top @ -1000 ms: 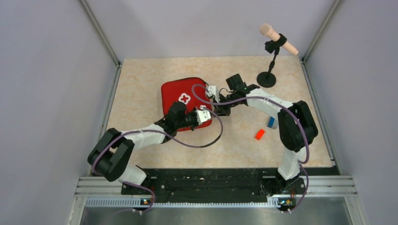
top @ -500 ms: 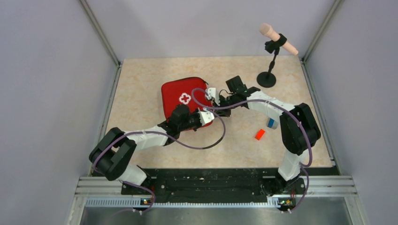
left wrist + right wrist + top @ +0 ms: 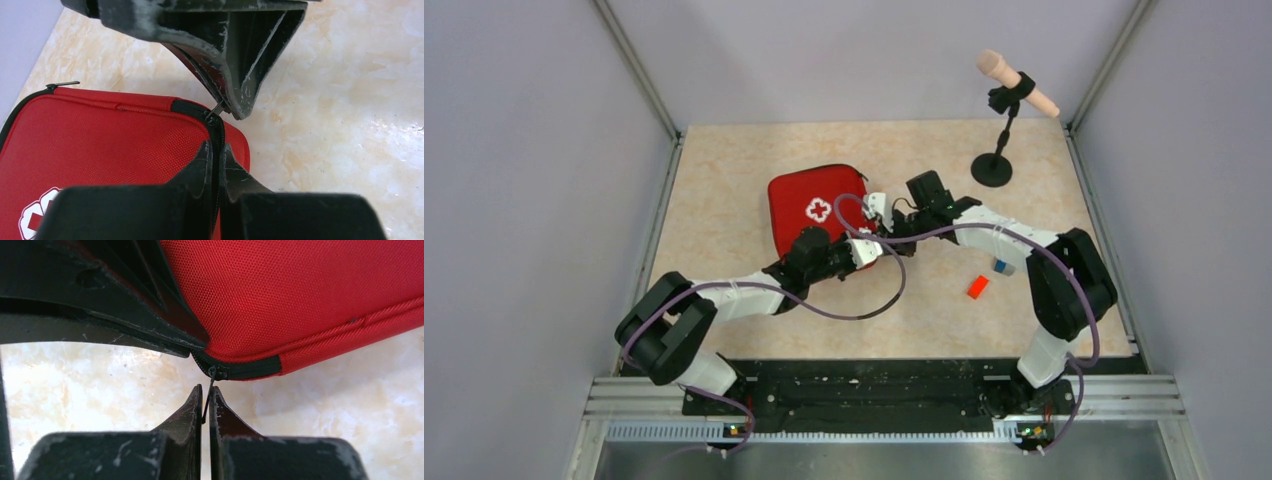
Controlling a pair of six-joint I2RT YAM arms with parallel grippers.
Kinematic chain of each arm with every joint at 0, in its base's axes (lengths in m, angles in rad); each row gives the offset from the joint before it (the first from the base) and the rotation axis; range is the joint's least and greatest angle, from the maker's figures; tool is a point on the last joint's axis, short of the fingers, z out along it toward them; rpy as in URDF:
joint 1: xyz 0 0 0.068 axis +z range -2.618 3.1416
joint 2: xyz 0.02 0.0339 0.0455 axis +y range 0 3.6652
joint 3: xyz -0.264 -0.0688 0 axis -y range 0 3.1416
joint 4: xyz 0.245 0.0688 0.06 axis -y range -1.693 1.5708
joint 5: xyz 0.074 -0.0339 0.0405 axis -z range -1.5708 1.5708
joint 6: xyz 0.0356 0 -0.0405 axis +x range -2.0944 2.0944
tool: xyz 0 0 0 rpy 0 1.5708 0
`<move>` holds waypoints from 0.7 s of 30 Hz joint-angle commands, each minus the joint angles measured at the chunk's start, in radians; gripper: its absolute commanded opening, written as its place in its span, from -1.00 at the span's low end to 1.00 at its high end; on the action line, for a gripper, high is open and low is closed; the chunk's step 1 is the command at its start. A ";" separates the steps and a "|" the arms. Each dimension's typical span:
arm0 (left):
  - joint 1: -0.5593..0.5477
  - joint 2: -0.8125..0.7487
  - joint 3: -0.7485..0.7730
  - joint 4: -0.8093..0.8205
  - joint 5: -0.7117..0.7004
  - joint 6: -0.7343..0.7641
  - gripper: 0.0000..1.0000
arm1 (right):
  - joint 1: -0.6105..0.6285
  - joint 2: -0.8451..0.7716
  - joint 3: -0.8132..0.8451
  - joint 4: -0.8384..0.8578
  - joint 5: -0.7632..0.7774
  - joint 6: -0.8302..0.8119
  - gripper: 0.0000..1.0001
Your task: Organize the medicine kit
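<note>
The medicine kit, a red zippered case with a white cross, lies shut on the table. At its near right corner the two grippers meet. My left gripper is shut on the kit's black zipper seam, with red fabric on either side of its fingers. My right gripper is shut on the thin metal zipper pull that hangs off the slider at that corner. Seen from above, the left gripper comes in from the left and the right gripper from the right.
A microphone on a black stand stands at the back right. A small red block and a small blue and white item lie on the table to the right, under the right arm. A second zipper pull sticks out at the kit's far side.
My left gripper has closed on the kit's corner seam and slid slightly forward. The right arm's elbow has swung outward, covering more of the blue item.
</note>
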 commanded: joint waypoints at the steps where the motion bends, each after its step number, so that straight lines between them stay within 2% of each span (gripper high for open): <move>1: 0.003 0.088 0.045 0.054 -0.146 -0.029 -1.00 | 0.136 -0.019 -0.043 0.033 -0.455 0.336 -1.00; 3: -0.005 0.090 0.049 0.054 -0.155 -0.033 -0.97 | 0.139 0.012 -0.041 0.143 -0.537 0.482 -1.00; 4: -0.007 0.091 0.049 0.051 -0.163 -0.033 -0.80 | 0.140 0.027 -0.043 0.199 -0.561 0.549 -1.00; 6: -0.014 0.087 0.048 0.032 -0.179 -0.018 -0.27 | 0.138 0.045 -0.041 0.262 -0.565 0.615 -1.00; 8: -0.015 0.057 0.058 -0.062 -0.145 0.035 -0.03 | 0.125 0.054 -0.028 0.233 -0.522 0.598 -1.00; 10: -0.015 0.019 0.088 -0.212 -0.148 0.093 0.06 | 0.082 0.048 -0.023 0.186 -0.461 0.574 -1.00; 12: 0.008 0.006 0.171 -0.388 -0.156 0.062 0.12 | 0.030 0.032 -0.030 0.175 -0.404 0.568 -1.00; 19: 0.132 -0.067 0.379 -0.689 0.202 -0.071 0.20 | -0.103 0.011 0.028 0.102 -0.143 0.417 -1.00; 21: 0.157 -0.075 0.428 -0.728 0.263 -0.114 0.90 | -0.121 0.023 0.059 0.080 -0.078 0.363 -1.00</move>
